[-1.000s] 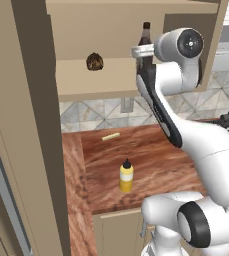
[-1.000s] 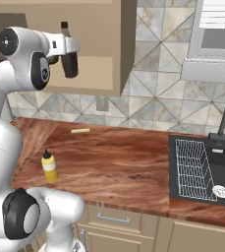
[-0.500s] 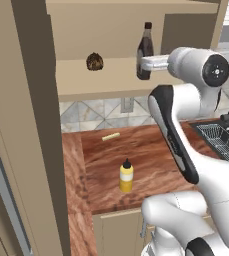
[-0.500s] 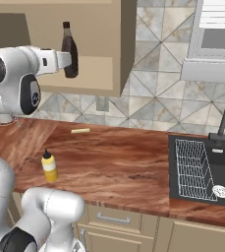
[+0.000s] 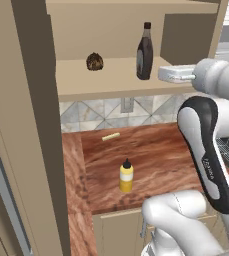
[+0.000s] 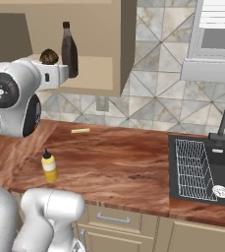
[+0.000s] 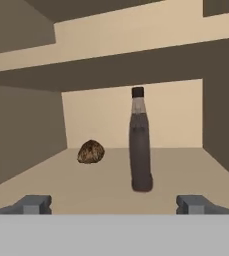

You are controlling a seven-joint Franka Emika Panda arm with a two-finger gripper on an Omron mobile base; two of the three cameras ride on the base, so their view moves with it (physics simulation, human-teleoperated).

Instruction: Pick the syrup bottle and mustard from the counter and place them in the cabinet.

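Gripper (image 7: pixel 114 204), jaws wide and empty, has backed off from the syrup (image 7: pixel 140 142), now upright on the cabinet (image 5: pixel 111 80) shelf just ahead; mustard (image 5: pixel 126 176) waits far below on the counter (image 5: pixel 156 155).

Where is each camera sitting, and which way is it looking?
Left base view: behind the arm on its left, facing forward and down at the counter, the mustard and the cabinet; the white arm rises at lower right.
Right base view: behind the arm on its right, same counter, plus the sink; the arm rises at lower left.
Hand view: on the hand, looking into the cabinet at the upright syrup bottle; the open gripper shows its fingertips at the bottom.
Shared: all three show the syrup bottle and a small brown lump on the shelf.
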